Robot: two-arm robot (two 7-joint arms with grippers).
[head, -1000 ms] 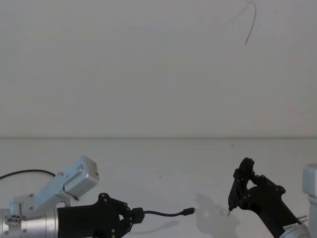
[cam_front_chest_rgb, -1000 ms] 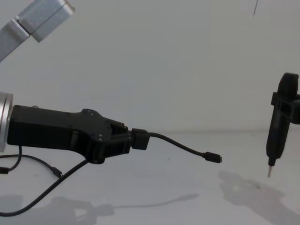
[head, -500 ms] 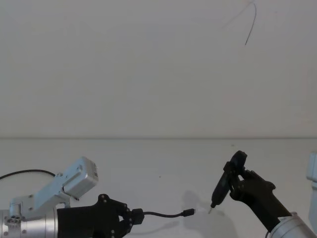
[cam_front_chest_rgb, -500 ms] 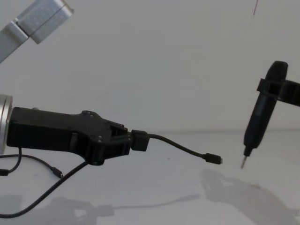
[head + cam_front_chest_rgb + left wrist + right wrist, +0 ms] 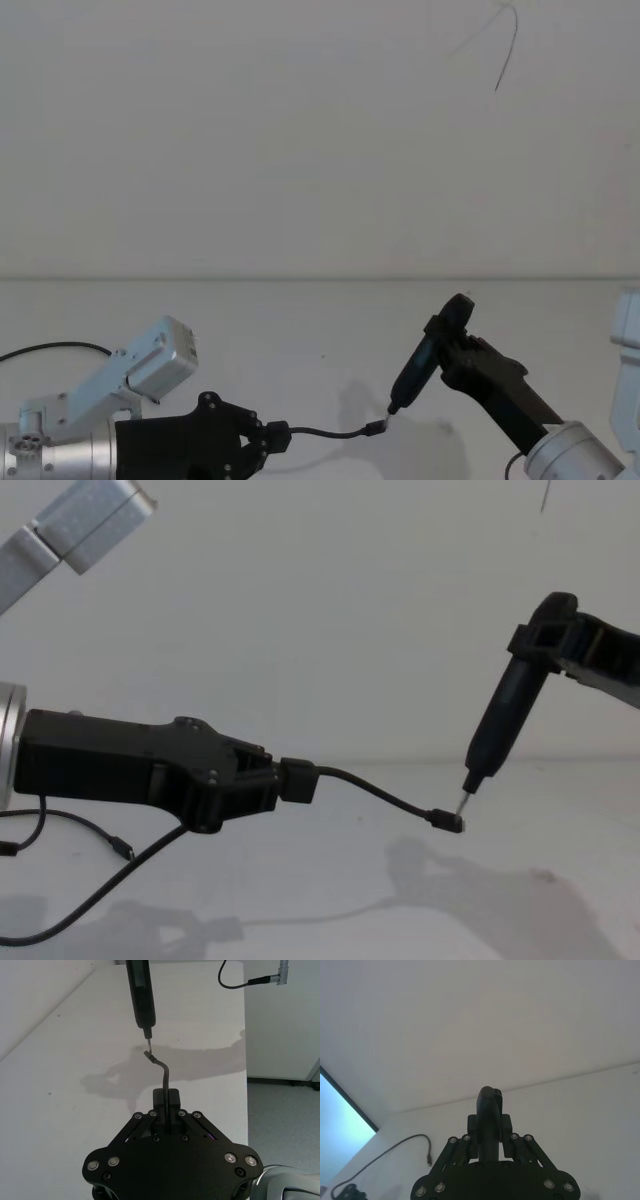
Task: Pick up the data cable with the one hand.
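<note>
Chest view: left gripper [image 5: 268, 785] pinches data cable [image 5: 382, 793]; right gripper [image 5: 537, 640] clamps black stick [image 5: 500, 720].

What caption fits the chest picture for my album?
Left claw holds up the cable; a black stick hovers tip-first by the plug.

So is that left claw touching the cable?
Touching. The chest view shows the left gripper shut on the thin cord of the data cable; the left wrist view shows the cable leaving that grip. The right gripper holds a stick tool by the plug.
</note>
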